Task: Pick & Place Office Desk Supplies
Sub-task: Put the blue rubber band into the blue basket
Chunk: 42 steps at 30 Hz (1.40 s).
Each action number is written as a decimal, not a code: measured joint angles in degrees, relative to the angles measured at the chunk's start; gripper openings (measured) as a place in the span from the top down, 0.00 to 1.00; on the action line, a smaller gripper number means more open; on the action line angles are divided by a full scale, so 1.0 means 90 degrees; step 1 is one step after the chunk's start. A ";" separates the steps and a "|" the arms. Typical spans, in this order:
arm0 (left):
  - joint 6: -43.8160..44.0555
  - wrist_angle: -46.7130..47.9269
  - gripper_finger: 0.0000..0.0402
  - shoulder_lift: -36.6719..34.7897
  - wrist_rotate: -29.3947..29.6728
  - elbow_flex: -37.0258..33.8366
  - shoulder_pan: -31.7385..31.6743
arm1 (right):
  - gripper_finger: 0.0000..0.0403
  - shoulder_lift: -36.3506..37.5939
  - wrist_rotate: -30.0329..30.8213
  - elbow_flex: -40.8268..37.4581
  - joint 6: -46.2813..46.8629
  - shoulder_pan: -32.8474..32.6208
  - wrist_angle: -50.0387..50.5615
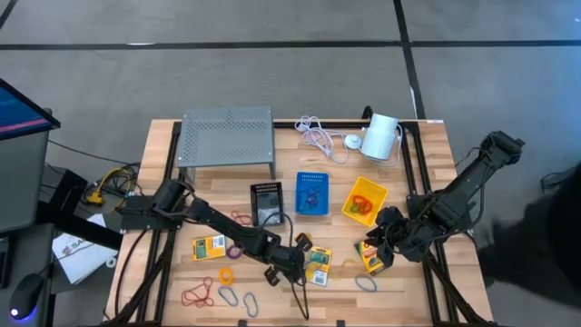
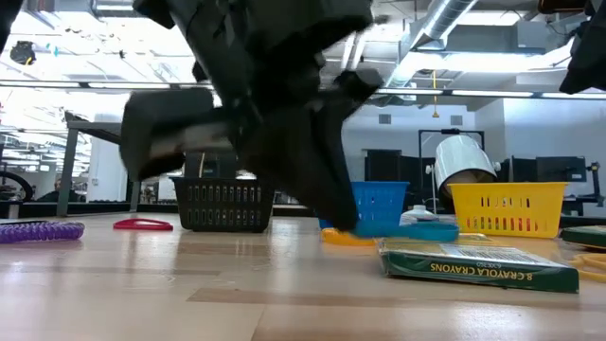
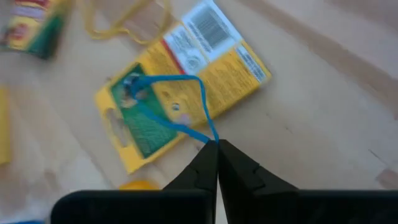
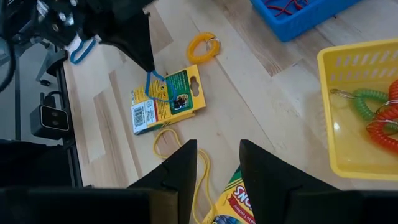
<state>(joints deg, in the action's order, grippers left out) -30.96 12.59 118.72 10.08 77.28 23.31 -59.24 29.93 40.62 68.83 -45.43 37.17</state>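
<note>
My left gripper (image 3: 217, 147) is shut on a thin blue loop (image 3: 163, 102) that hangs above a yellow crayon packet (image 3: 239, 65) near the table's front middle (image 1: 320, 263). My right gripper (image 4: 214, 155) hovers partly open over another crayon packet (image 4: 233, 205) in front of the yellow bin (image 1: 365, 202); nothing is between its fingers. The black bin (image 1: 266, 202) and the blue bin (image 1: 313, 193) stand in a row with the yellow one. A third packet (image 1: 209, 245) lies flat on the table at the left. My left gripper pinches the blue loop by the end nearest the fingers (image 3: 211, 135), between the very tips of its two fingers. The fingers slant down from the table's left. The rest of the loop hangs above the crayon packet, reaching toward the packet's hang-hole end (image 3: 132, 84).
Loose loops lie near the front edge: red (image 1: 198, 292), orange (image 1: 226, 274), purple (image 1: 227, 295), blue (image 1: 365, 283). An orange loop (image 4: 202, 46) and a yellow band (image 4: 177, 140) lie by the packets. A grey mesh stand (image 1: 227, 136), a white cable (image 1: 318, 136) and a white cylinder (image 1: 381, 136) stand at the back.
</note>
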 joint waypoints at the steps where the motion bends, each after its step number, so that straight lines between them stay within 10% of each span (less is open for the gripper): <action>1: 0.0069 -0.0014 1.00 -0.0076 0.0007 0.0000 0.0000 | 0.71 0.0000 -0.0001 0.0000 -0.0004 0.0000 0.0002; 15: 0.1114 -0.0114 1.00 -0.1790 0.0013 -0.0445 -0.0221 | 0.71 0.0000 -0.0007 0.0000 -0.0053 -0.0048 0.0004; 34: 0.3423 -0.2330 1.00 -0.4535 0.0234 -0.3490 -0.1290 | 0.71 0.0002 0.0075 0.0002 -0.0050 -0.0243 -0.0018; 42: 0.3827 -0.2602 1.00 -0.4864 0.0341 -0.3776 -0.1440 | 0.71 0.0002 0.1063 0.0002 -0.0049 -0.0190 0.0401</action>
<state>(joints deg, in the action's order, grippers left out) 3.49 -10.83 74.94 13.14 43.29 10.35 -59.22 39.50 40.64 68.39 -47.14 40.78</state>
